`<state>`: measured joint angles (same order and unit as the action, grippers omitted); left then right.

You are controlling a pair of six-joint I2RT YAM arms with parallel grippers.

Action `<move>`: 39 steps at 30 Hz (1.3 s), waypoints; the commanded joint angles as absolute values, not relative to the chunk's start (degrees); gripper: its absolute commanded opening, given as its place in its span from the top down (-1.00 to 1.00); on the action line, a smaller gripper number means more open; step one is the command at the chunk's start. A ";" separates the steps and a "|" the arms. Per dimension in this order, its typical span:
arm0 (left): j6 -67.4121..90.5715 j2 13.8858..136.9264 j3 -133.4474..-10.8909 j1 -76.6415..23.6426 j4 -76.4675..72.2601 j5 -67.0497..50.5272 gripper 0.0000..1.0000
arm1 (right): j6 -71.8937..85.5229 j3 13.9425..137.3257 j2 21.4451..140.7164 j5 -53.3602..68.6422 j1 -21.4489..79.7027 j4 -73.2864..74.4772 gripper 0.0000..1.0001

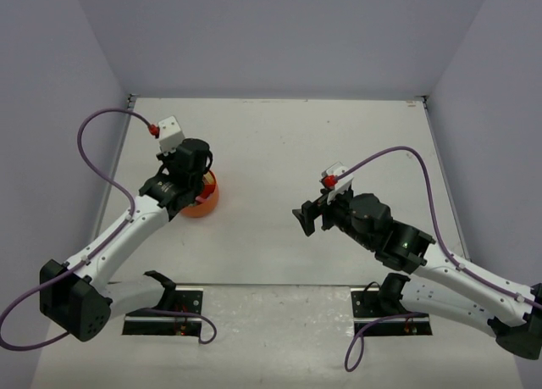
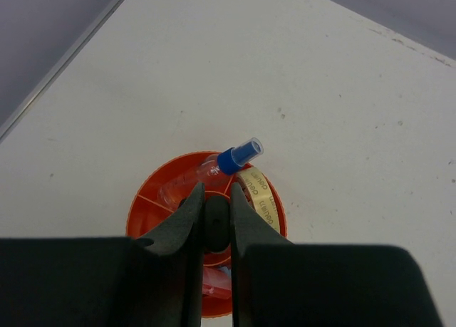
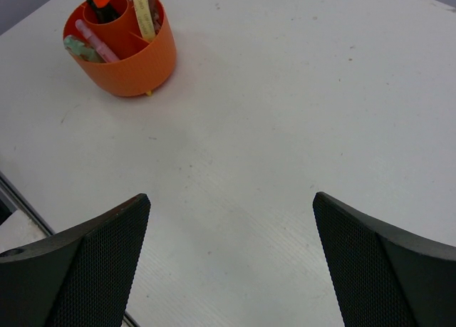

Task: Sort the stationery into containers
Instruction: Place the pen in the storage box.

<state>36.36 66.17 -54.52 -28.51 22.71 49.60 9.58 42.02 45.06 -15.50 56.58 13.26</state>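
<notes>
Orange tub (image 2: 142,199) holds bottle (image 2: 214,169), band ring (image 2: 262,199) — left jaws pinch highlighter (image 2: 214,224), right jaws gape.

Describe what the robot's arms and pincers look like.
The left arm and right arm have white links and black joints. A purple cable runs along each to a white wrist block with a red connector. The left pincer and right pincer are black, the right's pads mesh-textured.
</notes>
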 commanded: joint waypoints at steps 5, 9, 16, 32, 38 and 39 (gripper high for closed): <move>36.21 60.31 -57.56 -28.21 24.08 50.53 1.00 | 9.58 42.19 46.74 -14.86 56.69 11.60 -0.97; 35.28 60.74 -58.08 -28.12 23.85 51.47 1.00 | 9.58 42.54 47.53 -14.41 56.69 11.10 -0.98; 36.11 64.78 -57.18 -28.12 21.51 51.26 1.00 | 9.49 42.45 47.41 -14.49 56.69 11.76 -0.98; 38.23 68.55 -52.83 -28.04 18.63 51.33 0.98 | 9.14 41.75 45.18 -14.59 56.69 13.62 -0.97; 40.47 67.70 -51.99 -27.95 20.60 52.29 0.34 | 9.27 41.66 44.91 -14.11 56.69 13.66 -0.98; 40.52 67.21 -51.95 -27.95 20.77 52.29 0.21 | 9.23 41.66 44.92 -14.06 56.69 13.70 -0.97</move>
<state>38.02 68.62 -52.22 -28.51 21.96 49.52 9.37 41.95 45.67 -14.06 56.58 13.34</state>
